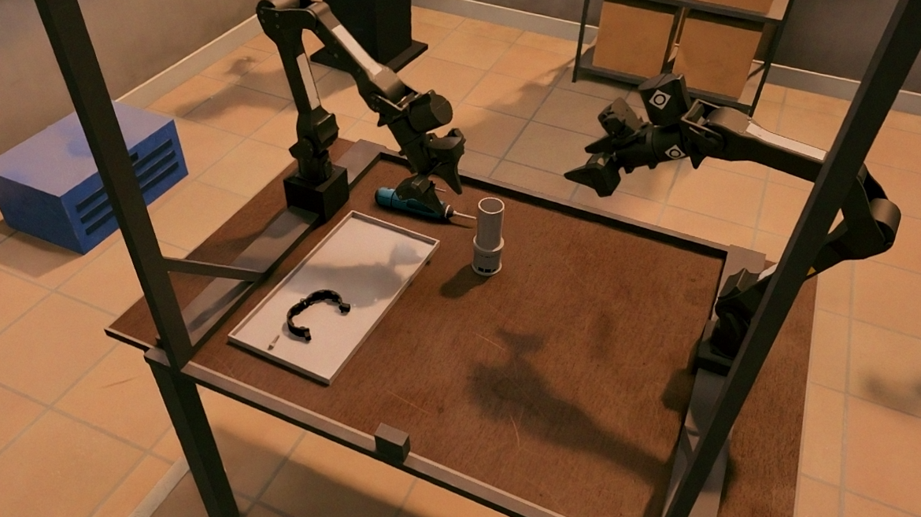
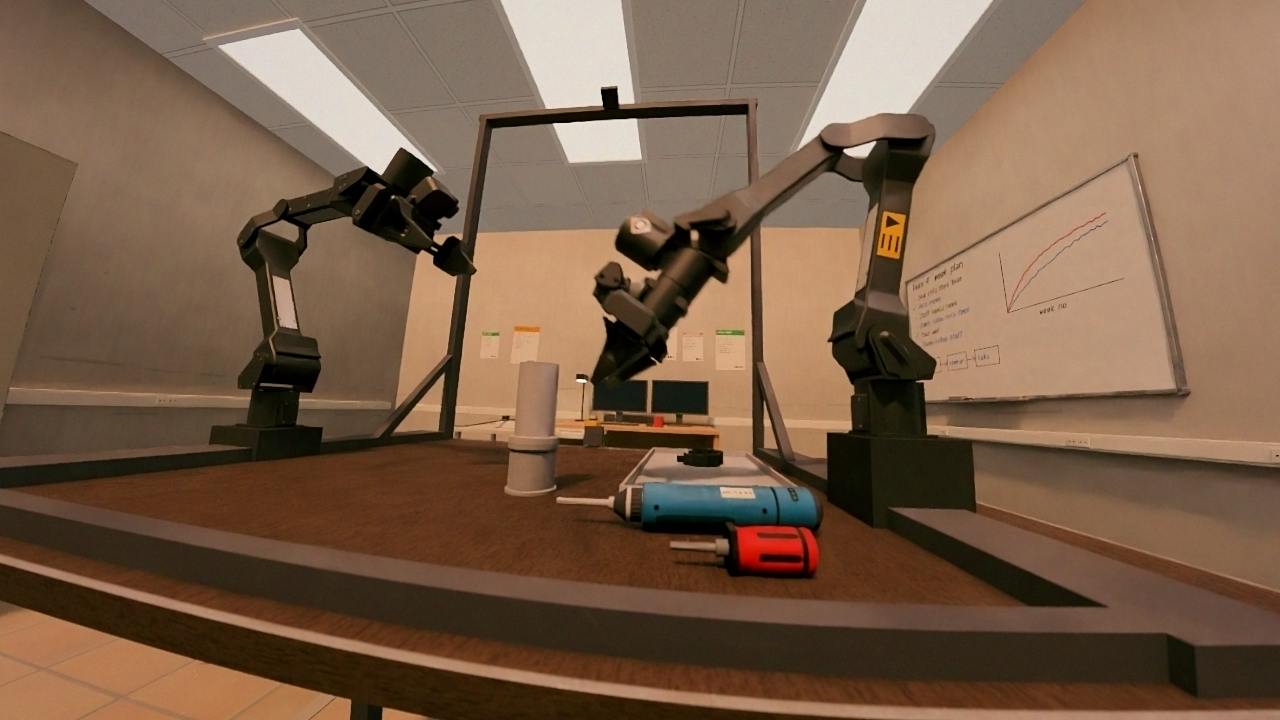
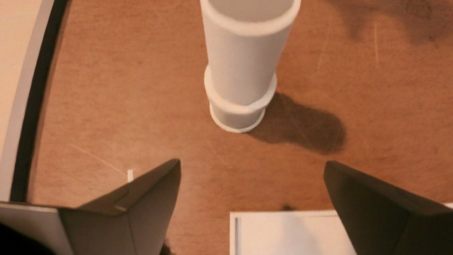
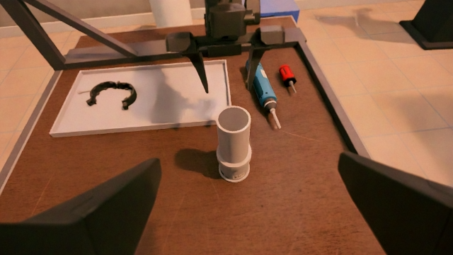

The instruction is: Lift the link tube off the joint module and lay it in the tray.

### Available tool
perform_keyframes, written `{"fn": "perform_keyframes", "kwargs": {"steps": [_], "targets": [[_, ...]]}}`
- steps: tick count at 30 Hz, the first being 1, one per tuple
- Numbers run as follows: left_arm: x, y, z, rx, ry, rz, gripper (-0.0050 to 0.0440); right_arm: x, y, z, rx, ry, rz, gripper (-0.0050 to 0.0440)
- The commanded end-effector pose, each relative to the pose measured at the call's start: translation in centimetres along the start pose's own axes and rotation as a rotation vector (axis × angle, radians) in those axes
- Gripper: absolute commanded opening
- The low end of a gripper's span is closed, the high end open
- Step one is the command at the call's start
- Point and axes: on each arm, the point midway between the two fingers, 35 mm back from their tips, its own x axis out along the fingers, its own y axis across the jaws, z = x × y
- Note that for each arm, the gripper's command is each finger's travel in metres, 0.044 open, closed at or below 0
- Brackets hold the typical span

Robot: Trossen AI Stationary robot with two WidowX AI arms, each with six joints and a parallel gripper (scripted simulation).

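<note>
The pale link tube (image 1: 489,221) (image 2: 537,402) (image 3: 244,60) (image 4: 233,146) stands upright on the short joint module (image 1: 486,260) (image 2: 530,474) (image 3: 238,118) (image 4: 233,171), which stands on the table. The white tray (image 1: 337,250) (image 3: 255,230) (image 4: 106,124) lies beside them, holding no tube. My left gripper (image 1: 450,201) (image 3: 253,168) (image 4: 228,92) is open and empty, pointing obliquely down on the tube's tray side, its fingers apart from the tube. My right gripper (image 1: 577,162) (image 4: 248,163) is open and empty, raised well away on the other side.
A black C-shaped ring (image 1: 298,310) (image 2: 699,457) (image 4: 113,85) lies in one end of the tray; the other end holds only shadows. A blue power driver (image 2: 733,505) (image 4: 262,83) lies with its bit near the module. A red screwdriver (image 2: 778,548) (image 4: 286,74) lies beyond it.
</note>
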Motion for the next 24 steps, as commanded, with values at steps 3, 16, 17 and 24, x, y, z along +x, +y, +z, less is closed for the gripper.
{"fn": "perform_keyframes", "kwargs": {"steps": [3,16,17,24], "targets": [[0.3,0.2,-1.7,-0.001,-0.095,-0.003,0.0354,-0.2,0.0,0.5,0.001,-0.018,-0.002,0.044],[1.5,0.3,-2.7,-0.002,-0.266,-0.003,0.0354,-0.5,0.0,0.7,0.0,-0.026,-0.001,0.044],[1.5,0.3,-2.5,-0.002,-0.285,-0.003,0.0354,-0.5,0.0,0.7,0.0,-0.026,-0.001,0.044],[0.6,0.3,-0.2,-0.002,-0.422,-0.002,0.0354,-0.5,0.0,0.7,0.0,-0.026,-0.001,0.044]]}}
